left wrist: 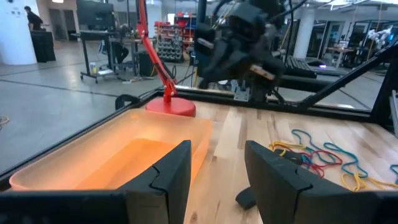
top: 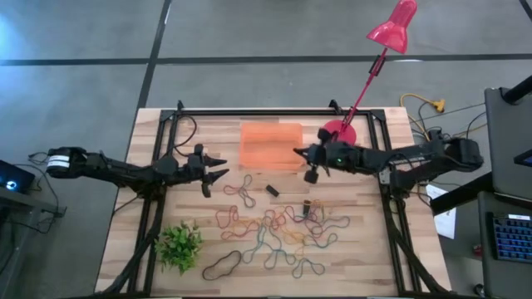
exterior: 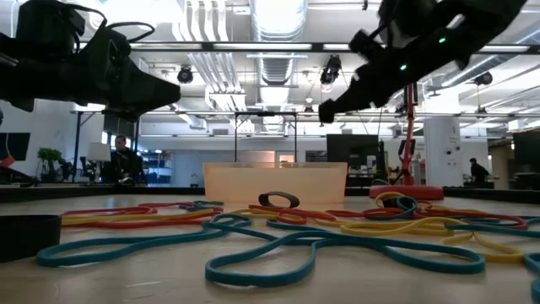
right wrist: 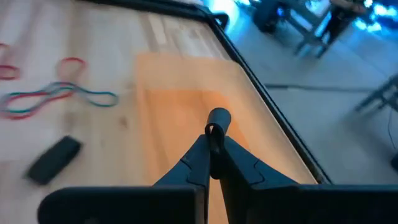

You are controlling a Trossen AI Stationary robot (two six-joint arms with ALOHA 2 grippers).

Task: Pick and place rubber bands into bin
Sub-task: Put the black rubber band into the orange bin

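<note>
A small black rubber loop [right wrist: 217, 120] is pinched at the tips of the right gripper [right wrist: 214, 146], whose fingers are pressed together on it above the near edge of the shallow rectangular translucent orange plastic bin [top: 271, 144]. The bin appears to hold nothing yet in the high and left wrist views. The remaining thin elastic rubber bands [top: 274, 232], red, orange, yellow, green, blue and black, lie tangled on the wooden slatted table [top: 374, 249], the nearest just in front of the bin. The left gripper [top: 218, 170] waits with fingers spread, just beside the bin's opposite side. Judged risk: because the loop hangs near the rim, an early release could drop it onto the table, or the light, springy band could cling to a fingertip on opening.
</note>
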